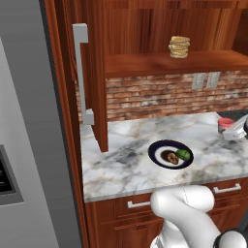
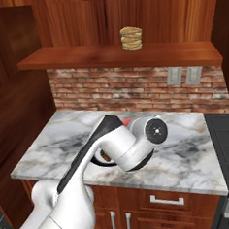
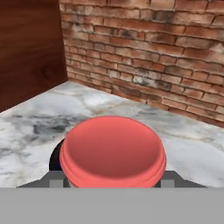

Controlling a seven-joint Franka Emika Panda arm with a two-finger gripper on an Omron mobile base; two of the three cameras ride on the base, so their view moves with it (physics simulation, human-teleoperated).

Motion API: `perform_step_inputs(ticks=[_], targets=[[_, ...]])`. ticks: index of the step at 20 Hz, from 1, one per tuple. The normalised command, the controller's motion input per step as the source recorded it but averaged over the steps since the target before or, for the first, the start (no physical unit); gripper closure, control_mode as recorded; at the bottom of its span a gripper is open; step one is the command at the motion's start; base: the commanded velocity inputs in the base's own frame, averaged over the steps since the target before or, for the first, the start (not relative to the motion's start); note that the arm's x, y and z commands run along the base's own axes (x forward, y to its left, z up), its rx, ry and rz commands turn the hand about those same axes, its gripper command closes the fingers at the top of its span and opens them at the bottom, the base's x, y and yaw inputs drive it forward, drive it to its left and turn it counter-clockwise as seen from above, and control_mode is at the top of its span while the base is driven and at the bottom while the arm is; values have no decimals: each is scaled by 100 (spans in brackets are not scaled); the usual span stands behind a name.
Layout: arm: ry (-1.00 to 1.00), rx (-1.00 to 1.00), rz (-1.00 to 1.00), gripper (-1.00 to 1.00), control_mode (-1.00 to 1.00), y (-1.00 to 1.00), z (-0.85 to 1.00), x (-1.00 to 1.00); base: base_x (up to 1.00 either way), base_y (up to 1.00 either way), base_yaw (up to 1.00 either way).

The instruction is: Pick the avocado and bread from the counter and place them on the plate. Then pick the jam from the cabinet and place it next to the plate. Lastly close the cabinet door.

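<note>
Arm reaches right over the counter (image 1: 126,164), pincer (image 3: 111,181) gripping the jam (image 3: 113,151).

A glossy white robot arm (image 2: 69,198), built of rounded, bulbous shells, is pictured in a rendered kitchen. A black strip is seen running along one slim link, and dark joints are set between the white segments. A round dark end cap with a small pale centre is carried on a pale grey wrist housing (image 2: 149,130).
</note>
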Motion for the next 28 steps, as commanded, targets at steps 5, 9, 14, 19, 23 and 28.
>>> perform_step_inputs(ticks=[5,9,14,19,23,28], targets=[[3,0,1,100,-100,-8,-42,23,0,0,0],[0,0,5,100,-100,-38,-42,0,0,0,0],[-2,0,9,100,-100,-27,-36,0,0,0,0],[0,0,4,100,-100,-1,-19,0,0,0,0],[0,0,4,100,-100,0,-18,0,0,0,0],[0,-1,6,100,-100,0,-31,0,0,0,0]])
